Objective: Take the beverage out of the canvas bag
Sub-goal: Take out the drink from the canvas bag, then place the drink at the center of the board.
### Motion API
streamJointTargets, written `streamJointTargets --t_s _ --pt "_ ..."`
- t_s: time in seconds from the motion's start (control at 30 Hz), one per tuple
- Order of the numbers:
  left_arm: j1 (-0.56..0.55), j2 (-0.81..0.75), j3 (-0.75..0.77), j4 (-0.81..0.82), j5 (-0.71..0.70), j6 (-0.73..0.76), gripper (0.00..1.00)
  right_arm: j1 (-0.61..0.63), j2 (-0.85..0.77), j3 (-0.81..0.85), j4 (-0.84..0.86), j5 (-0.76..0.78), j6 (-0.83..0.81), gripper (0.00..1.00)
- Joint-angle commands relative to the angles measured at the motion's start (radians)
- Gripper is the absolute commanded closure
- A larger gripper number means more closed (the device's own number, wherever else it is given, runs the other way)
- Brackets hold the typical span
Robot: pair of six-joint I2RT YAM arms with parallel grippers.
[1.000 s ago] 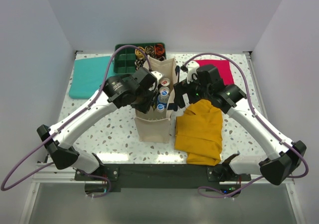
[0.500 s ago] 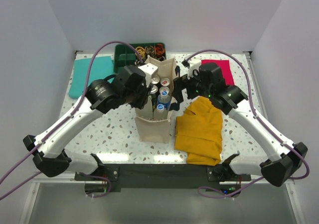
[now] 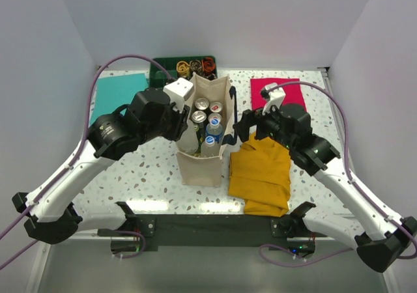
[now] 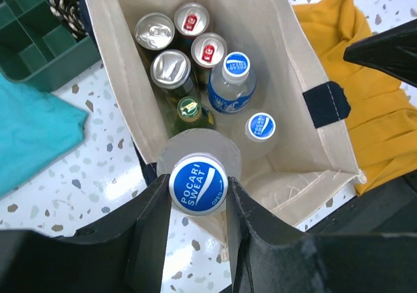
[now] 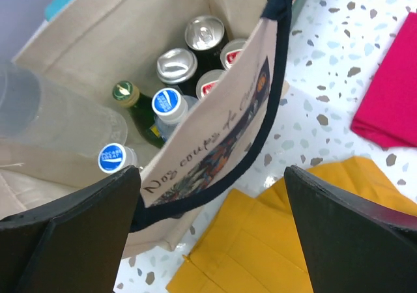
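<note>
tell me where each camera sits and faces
Top external: above and behind, looking down on the table; left arm and right arm show.
Left wrist: looks down into the canvas bag; left gripper shut on a Pocari Sweat bottle.
Right wrist: beside the bag's rim, looking in; open right gripper.
All share the bag and yellow cloth.

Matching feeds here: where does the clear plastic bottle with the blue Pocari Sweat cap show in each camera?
Top external: clear plastic bottle just left of centre, at the bag's left side.
Left wrist: bottom centre, blue cap facing the lens, clamped in the left claw.
Right wrist: far left, only its cloudy clear body; cap not visible.
Shared landmark: the tall cream canvas bag, open-topped in all three.
</note>
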Motion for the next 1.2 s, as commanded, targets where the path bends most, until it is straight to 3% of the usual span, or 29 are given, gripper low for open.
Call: streamJointTargets --t_s 0.0,0.43,1.17 --pt "0.000 -0.065 0.000 0.236 -0.032 0.034 1.00 0.002 -0.035 -0.013 0.095 -0.008 0.031 0.04" --pt "0.000 -0.024 0.144 0.284 -0.055 0.089 1.00 0.002 -0.032 -0.042 0.127 -0.089 0.037 0.03" --pt "0.000 -0.042 0.180 0.437 -0.141 0.143 1.00 0.001 -0.046 -0.045 0.121 -0.060 0.004 0.02"
